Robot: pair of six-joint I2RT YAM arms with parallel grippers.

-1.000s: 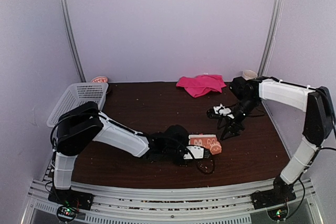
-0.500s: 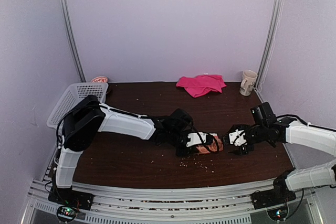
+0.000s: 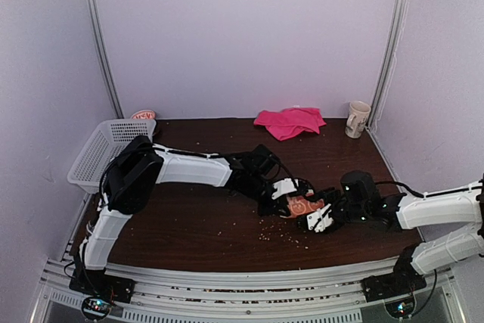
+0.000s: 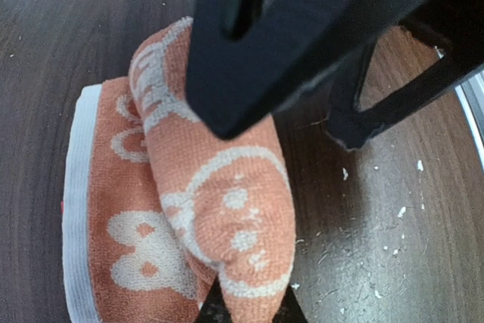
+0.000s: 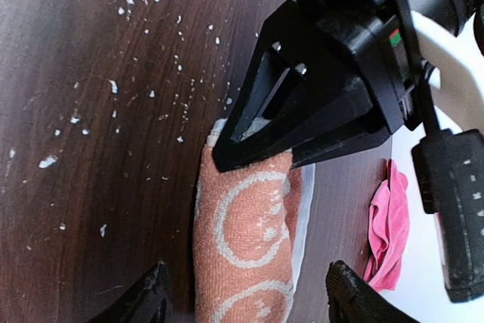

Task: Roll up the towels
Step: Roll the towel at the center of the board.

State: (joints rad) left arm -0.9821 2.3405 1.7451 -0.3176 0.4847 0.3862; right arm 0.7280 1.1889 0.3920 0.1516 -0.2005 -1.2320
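The orange towel with its cream cartoon pattern lies as a roll on the brown table, with a flat, white-edged part beside it. My left gripper is shut on one end of the roll; its dark fingertips pinch the cloth at the bottom of the left wrist view. My right gripper faces it from the other end. It is open, and its fingers stand either side of the roll without touching it. The pink towel lies crumpled at the back of the table.
A white lattice basket stands at the back left with a small cup behind it. A cream mug stands at the back right by the post. Pale crumbs dot the table in front of the roll.
My right arm has swung down from the back right and come in low, its open gripper now around the roll's near end. The left arm has hardly moved, and the roll is about where it was.
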